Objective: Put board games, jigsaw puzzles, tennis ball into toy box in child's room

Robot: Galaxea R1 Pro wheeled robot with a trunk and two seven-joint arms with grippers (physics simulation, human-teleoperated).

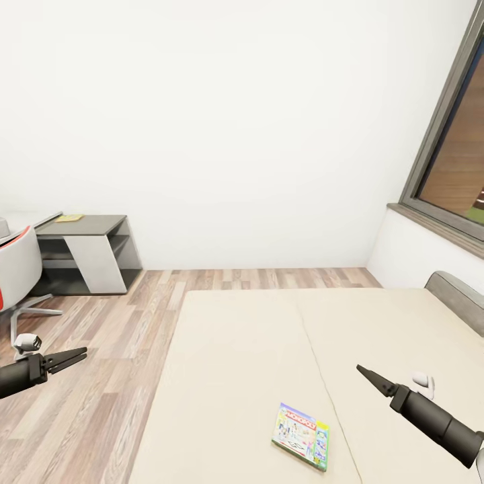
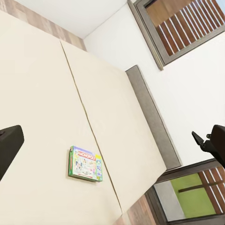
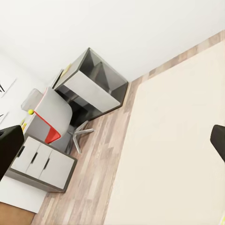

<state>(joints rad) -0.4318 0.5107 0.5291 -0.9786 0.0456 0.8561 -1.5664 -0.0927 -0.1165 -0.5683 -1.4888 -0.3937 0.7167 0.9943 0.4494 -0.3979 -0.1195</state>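
One board game point(image 1: 300, 435), a flat pale box with a green edge, lies on the beige bed point(image 1: 255, 349) near its front. The left wrist view shows the same board game point(image 2: 85, 164) on the bed point(image 2: 42, 93). My left gripper point(image 1: 75, 356) hangs over the wooden floor left of the bed, open and empty. Over the mattress, right of the box and apart from it, my right gripper point(image 1: 368, 376) is also open and empty. A small yellow-green tennis ball point(image 3: 31, 111) rests on the table point(image 3: 16, 105) far off. The toy box is out of view.
A dark grey side cabinet point(image 1: 94, 252) stands against the far wall, with a grey and red chair point(image 1: 17, 269) beside it. Pale drawers point(image 3: 42, 164) sit under the table. The grey headboard point(image 1: 460, 296) and a window point(image 1: 457, 168) are at the right.
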